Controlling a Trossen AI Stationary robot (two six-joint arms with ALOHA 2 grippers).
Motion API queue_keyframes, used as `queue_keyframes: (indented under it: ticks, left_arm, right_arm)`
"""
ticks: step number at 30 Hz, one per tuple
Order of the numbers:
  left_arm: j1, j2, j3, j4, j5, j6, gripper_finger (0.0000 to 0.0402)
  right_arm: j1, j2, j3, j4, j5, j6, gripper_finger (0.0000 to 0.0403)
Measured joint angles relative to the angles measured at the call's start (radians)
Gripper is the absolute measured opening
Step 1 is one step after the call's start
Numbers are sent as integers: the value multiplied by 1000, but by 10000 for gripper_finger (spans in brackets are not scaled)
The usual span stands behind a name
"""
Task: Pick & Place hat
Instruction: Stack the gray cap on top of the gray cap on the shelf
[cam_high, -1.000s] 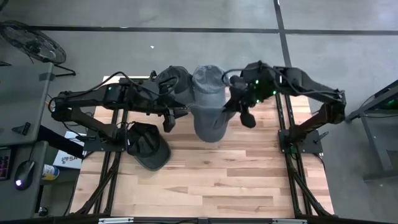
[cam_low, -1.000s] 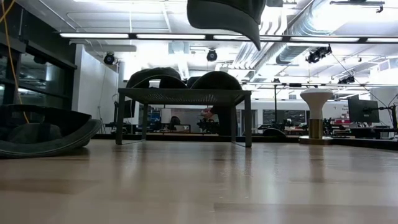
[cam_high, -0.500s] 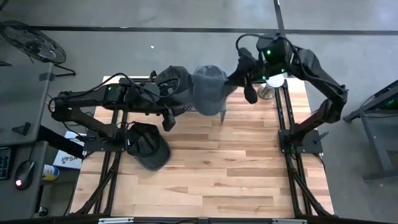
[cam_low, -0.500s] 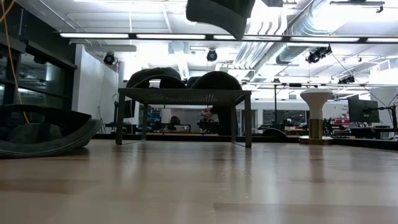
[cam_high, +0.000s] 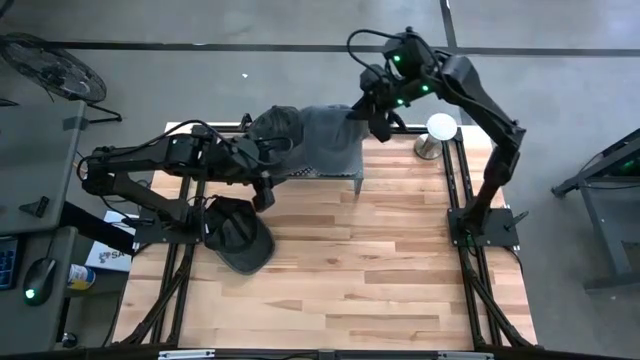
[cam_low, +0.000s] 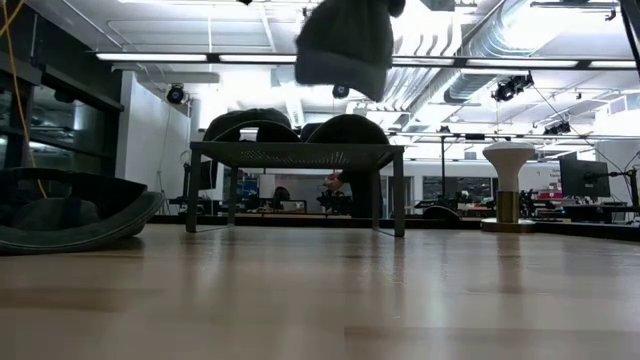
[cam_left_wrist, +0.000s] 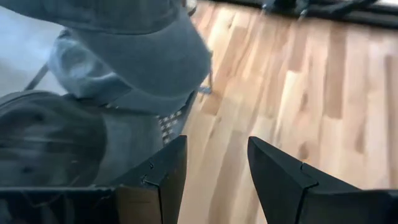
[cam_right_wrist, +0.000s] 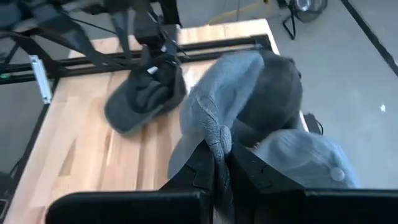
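Grey fabric cap (cam_high: 325, 140) hangs pinched by its edge in my right gripper (cam_right_wrist: 219, 163), above the small dark mesh-topped stand (cam_high: 352, 172) where other dark caps (cam_high: 277, 128) sit. It looks light, soft and floppy, so the cloth edge is the best hold. My left gripper (cam_left_wrist: 214, 163) waits beside, fingers apart and empty.

The counter (cam_high: 340, 270) is pale planked wood with a smooth, faintly glossy finish. The grey hat (cam_high: 325, 150) is soft matt cloth, as is the black cap (cam_high: 238, 233). The rack (cam_low: 295, 153) looks like dark perforated metal, matt.
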Motion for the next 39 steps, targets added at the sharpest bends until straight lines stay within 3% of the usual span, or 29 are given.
queue_keyframes:
  ticks: [23, 39]
  left_arm:
    - [0, 0, 0, -68, -19, 48, 168]
    - [0, 0, 0, -52, -83, 40, 168]
  right_arm:
    - [-95, 37, 0, -5, -37, -34, 15]
    - [-151, 58, 0, -37, -223, -36, 15]
